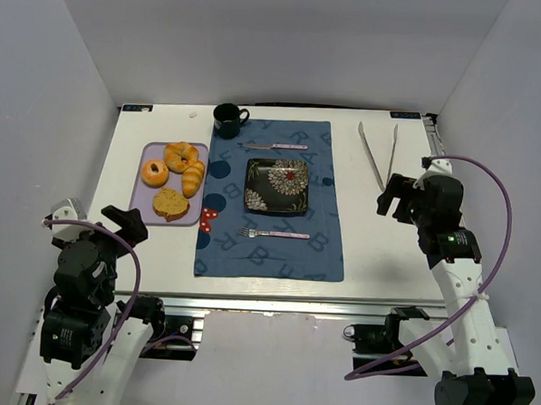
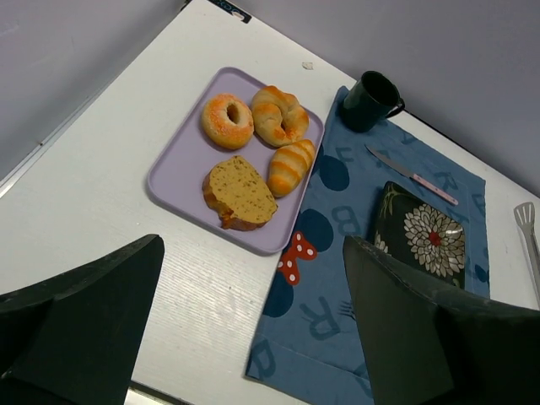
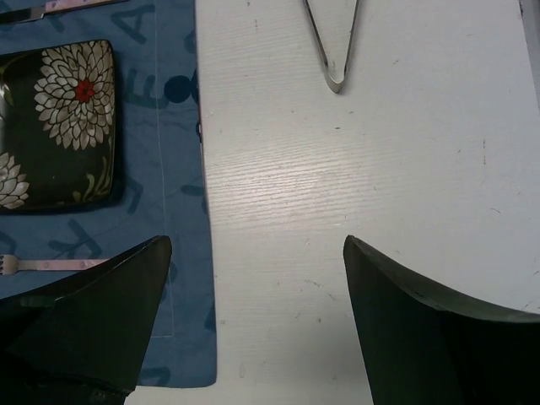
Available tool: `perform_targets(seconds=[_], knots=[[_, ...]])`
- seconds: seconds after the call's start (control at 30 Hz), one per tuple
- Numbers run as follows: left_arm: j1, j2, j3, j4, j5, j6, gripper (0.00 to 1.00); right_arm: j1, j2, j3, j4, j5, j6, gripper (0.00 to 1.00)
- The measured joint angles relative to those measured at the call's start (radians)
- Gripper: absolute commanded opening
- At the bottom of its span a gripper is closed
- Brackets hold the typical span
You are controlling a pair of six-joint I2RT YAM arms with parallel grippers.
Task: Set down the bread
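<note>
Both arms bent at elbows. The left end effector [image 1: 124,222] is poised high at near left, jaws wide apart. The right end effector [image 1: 390,198] hovers mid-right, jaws fully apart.

tongs [image 3: 336,84]: shiny metal | placemat [image 1: 268,248]: matt cloth | plate [image 1: 277,186]: glossy | tray [image 2: 181,169]: smooth plastic — matt | table [image 1: 386,245]: white, wood-grained

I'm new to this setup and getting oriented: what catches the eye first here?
The lavender tray at the left, holding four orange-toned breads, stands out most. Next comes the dark floral plate, empty, in the middle of the blue placemat. Metal tongs lie alone at the far right.
</note>
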Motion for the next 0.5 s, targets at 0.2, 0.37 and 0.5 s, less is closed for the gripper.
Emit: perform_targets(seconds=[0.2, 0.37, 0.5], knots=[[-0.024, 0.011, 0.0, 0.0, 0.009, -0.001, 0.98, 0.0, 0.002, 0.0, 0.001, -0.004, -0.016, 0.89], [-0.051, 0.063, -0.015, 0.061, 0.013, -0.001, 0.98, 0.0, 0.069, 0.01, 0.062, -0.015, -0.037, 0.89], [-0.056, 0.171, 0.009, 0.101, 0.011, -0.002, 0.98, 0.001, 0.261, 0.102, 0.133, 0.005, -0.059, 0.9]])
